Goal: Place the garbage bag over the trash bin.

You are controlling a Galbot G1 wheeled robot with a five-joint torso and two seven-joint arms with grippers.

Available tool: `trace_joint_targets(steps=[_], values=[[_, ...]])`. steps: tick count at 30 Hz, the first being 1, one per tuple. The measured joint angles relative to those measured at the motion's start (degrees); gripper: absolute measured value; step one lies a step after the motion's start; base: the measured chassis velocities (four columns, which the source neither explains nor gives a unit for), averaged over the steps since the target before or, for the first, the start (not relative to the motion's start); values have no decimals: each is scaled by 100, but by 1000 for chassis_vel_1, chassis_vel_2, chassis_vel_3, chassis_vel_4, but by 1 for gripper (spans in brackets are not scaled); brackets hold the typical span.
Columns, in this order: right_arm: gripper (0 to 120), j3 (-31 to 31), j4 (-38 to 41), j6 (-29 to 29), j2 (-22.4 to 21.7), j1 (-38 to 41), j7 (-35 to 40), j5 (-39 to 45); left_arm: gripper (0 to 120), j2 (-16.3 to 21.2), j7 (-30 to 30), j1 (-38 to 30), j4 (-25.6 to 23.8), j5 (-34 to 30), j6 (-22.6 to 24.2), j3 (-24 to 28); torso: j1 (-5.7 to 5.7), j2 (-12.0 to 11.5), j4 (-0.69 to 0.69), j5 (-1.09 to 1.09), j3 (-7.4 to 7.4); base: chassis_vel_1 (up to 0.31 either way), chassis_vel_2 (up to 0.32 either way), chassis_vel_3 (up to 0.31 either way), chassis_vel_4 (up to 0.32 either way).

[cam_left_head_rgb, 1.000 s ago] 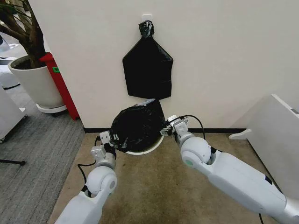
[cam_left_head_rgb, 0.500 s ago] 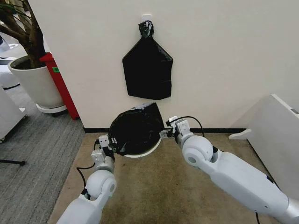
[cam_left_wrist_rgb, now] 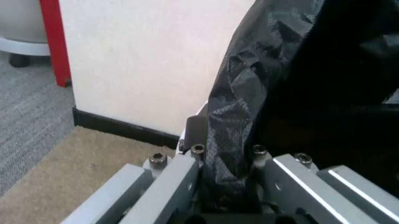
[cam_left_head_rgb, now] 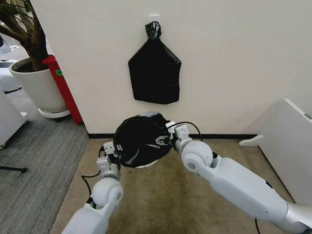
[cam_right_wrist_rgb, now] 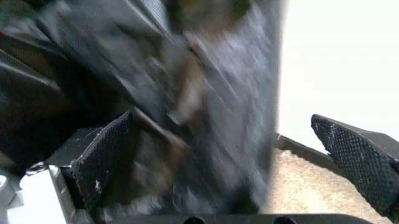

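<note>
The garbage bag [cam_left_head_rgb: 140, 141] is a crinkled black mass draped on top of the trash bin [cam_left_head_rgb: 145, 166], whose white rim peeks out below it. At the bag's left edge, my left gripper [cam_left_head_rgb: 111, 153] is shut on the bag. In the left wrist view the black film [cam_left_wrist_rgb: 234, 126] runs down between the closed fingers of that gripper [cam_left_wrist_rgb: 225, 151]. My right gripper [cam_left_head_rgb: 163, 139] sits at the bag's right side. In the right wrist view this gripper [cam_right_wrist_rgb: 224, 140] is open, pads wide apart, with the blurred bag [cam_right_wrist_rgb: 206, 84] between them.
A flat black bundle [cam_left_head_rgb: 154, 73] hangs on the wall above the bin. A large white plant pot [cam_left_head_rgb: 36, 87] and a red stand [cam_left_head_rgb: 62, 85] are at the left. A white cabinet [cam_left_head_rgb: 287, 141] stands at the right. The bin is on beige carpet against the wall.
My right gripper has moved left, in over the bag's right side. The bag now covers more of the bin's rim. The left gripper has kept its hold.
</note>
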Motion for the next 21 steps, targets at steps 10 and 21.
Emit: trace_joint_targets(steps=[10,21], values=[[100,250,63,8,-278,-227,-225,-257,1,15,-25,52,-139,-337,1,-202,0,0,1,0,0,0,0,0,0],[100,316,-205,186,-243,-432,-534,-715,1,17,-149,341,-969,-1943,377,-404,0,0,0,0,0,0,0,0,0]])
